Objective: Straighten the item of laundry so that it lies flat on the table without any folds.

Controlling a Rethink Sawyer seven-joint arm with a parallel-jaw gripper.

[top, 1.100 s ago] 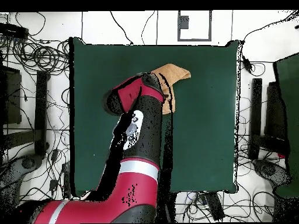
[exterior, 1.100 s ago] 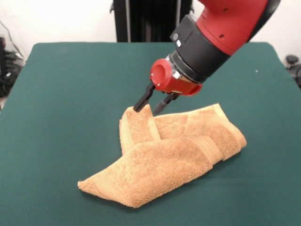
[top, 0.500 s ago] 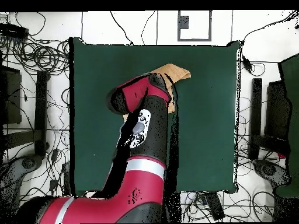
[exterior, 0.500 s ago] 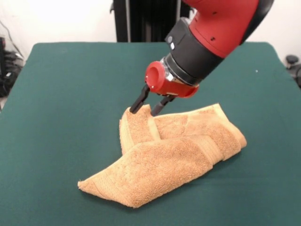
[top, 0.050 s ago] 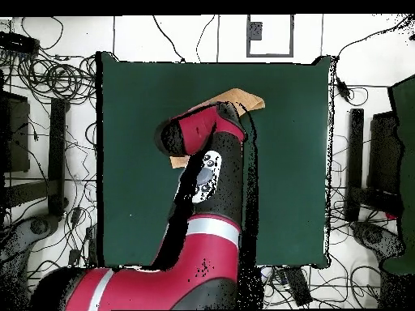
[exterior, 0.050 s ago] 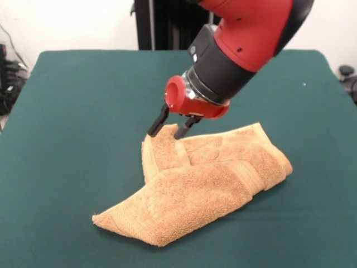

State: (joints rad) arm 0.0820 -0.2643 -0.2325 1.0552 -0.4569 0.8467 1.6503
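The item of laundry (exterior, 0.050 s ago: 201, 192) is a golden-tan towel, crumpled and folded over itself on the near half of the green table (exterior, 0.050 s ago: 83, 84). One flap stands up at its far left side, and a paler band runs across the middle fold. My gripper (exterior, 0.050 s ago: 165, 134) hangs open just above that raised flap, a finger to each side of its top edge and nothing clamped. From overhead the red arm (top, 0.050 s ago: 207, 154) covers most of the towel; a tan corner (top, 0.050 s ago: 243, 99) and a small bit (top, 0.050 s ago: 178, 162) show beside it, and the gripper is hidden.
Green table (top, 0.050 s ago: 130, 121) surface stretches wide on every side of the towel. Cables and equipment lie on the floor around the table (top, 0.050 s ago: 49, 81). A black stand rises behind the far table edge (exterior, 0.050 s ago: 167, 22).
The gripper has slid to the picture's left along the towel's raised flap in the front view, staying open. The towel has kept its shape and place.
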